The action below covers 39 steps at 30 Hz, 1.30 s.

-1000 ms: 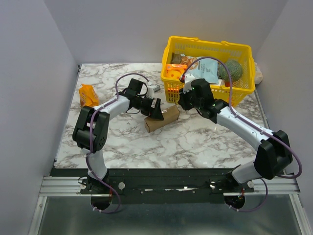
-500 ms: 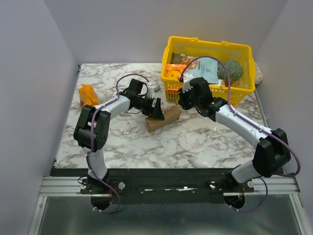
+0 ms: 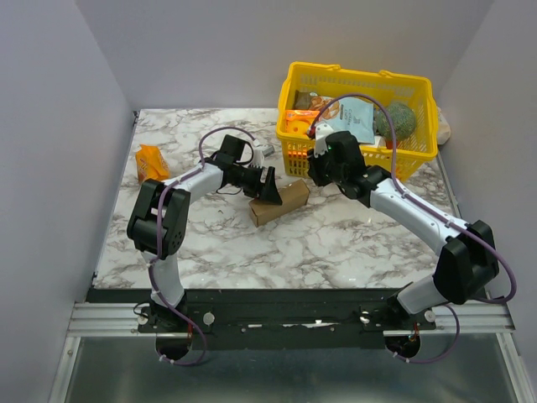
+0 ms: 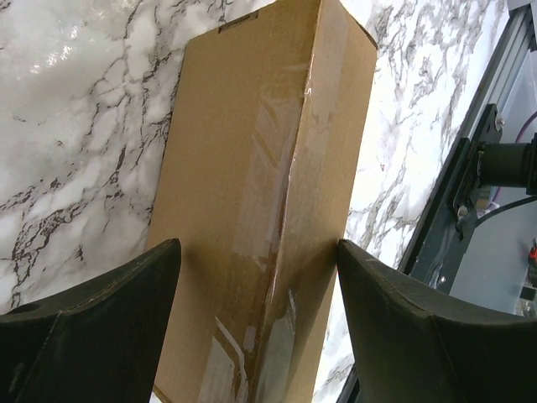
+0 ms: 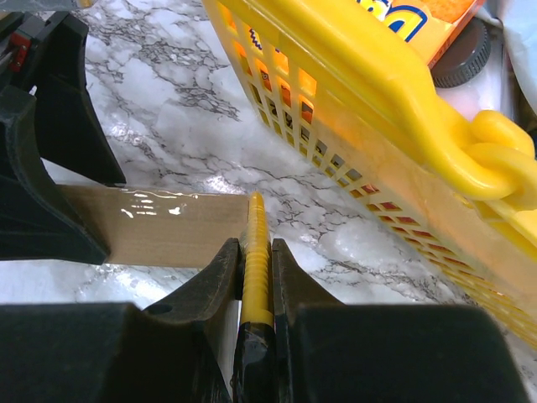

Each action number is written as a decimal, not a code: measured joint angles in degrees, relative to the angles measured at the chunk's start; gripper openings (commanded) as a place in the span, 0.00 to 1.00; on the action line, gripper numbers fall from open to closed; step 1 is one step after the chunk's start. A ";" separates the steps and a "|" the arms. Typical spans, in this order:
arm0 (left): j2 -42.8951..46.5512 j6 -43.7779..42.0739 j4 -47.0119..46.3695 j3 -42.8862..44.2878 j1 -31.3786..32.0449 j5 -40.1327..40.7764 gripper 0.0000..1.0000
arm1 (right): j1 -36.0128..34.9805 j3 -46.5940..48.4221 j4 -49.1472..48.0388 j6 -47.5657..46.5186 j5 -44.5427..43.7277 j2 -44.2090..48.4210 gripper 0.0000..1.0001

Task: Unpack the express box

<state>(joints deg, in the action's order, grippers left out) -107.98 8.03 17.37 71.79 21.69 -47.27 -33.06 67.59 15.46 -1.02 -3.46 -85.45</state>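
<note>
The left tool (image 4: 256,248) stands wide open, straddling the express box (image 4: 268,126) on the table (image 4: 75,126). The right tool (image 5: 254,252) is clamped on a thin yellow strip (image 5: 255,214).

Marble table (image 3: 336,243): box (image 3: 287,201), basket (image 3: 361,82), likely packet (image 3: 151,162)

Robot lab test cell: plain grey partition walls (image 3: 50,126), marble-print tabletop (image 3: 336,243), aluminium mounting rail (image 3: 285,319).

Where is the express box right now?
Top view: the express box lies mid-table, straddled by the left end effector, near the yellow basket.
</note>
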 measured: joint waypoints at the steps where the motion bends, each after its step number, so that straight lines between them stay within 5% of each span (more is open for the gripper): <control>1: -0.02 0.04 -0.13 0.00 0.00 -0.02 0.82 | 0.00 -0.02 0.04 -0.09 -0.07 0.00 0.00; 39: -0.50 0.24 -0.61 0.00 -0.22 -0.96 0.82 | 0.00 0.52 -0.31 -0.09 0.76 -2.45 0.00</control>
<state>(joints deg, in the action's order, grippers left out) -108.49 8.27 16.75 71.79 21.47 -48.23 -33.06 68.12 15.16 -1.10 -2.70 -87.90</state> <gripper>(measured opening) 0.825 0.242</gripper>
